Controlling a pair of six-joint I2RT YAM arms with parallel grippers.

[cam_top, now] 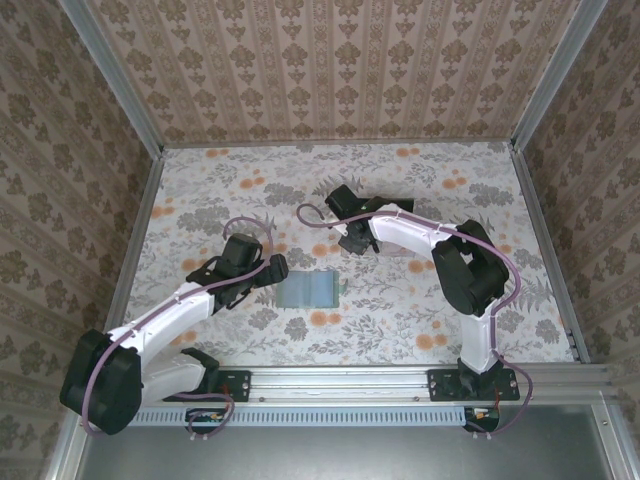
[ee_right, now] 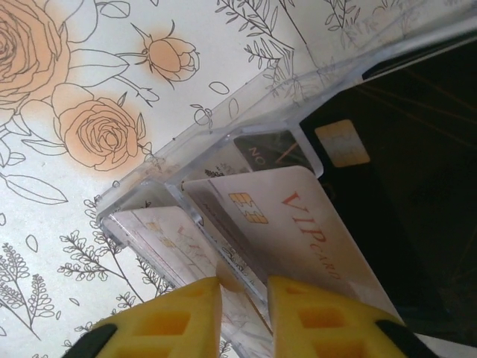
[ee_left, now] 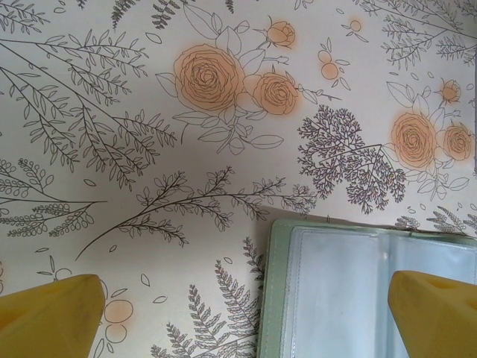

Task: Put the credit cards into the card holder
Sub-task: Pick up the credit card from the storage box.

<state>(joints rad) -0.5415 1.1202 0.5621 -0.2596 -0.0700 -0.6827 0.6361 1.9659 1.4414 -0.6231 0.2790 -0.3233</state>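
The card holder [cam_top: 308, 290] lies open and flat mid-table; the left wrist view shows its green edge and clear pockets [ee_left: 350, 291]. My left gripper [cam_top: 264, 270] hovers at its left end, open [ee_left: 246, 321], with one finger over a pocket and the other over bare table. My right gripper [cam_top: 352, 238] is further back at a clear tray [ee_right: 149, 186]. Whitish credit cards stand in the tray, one marked VIP [ee_right: 298, 224]. The right gripper [ee_right: 244, 298] has its jaws nearly together around the rounded corner of another pale credit card [ee_right: 232, 273] and a clear divider.
Dark cards [ee_right: 402, 186] fill the tray's far part. The floral table cover [cam_top: 250, 190] is bounded by patterned walls on the left, back and right. A metal rail [cam_top: 340, 378] with both arm bases runs along the near edge.
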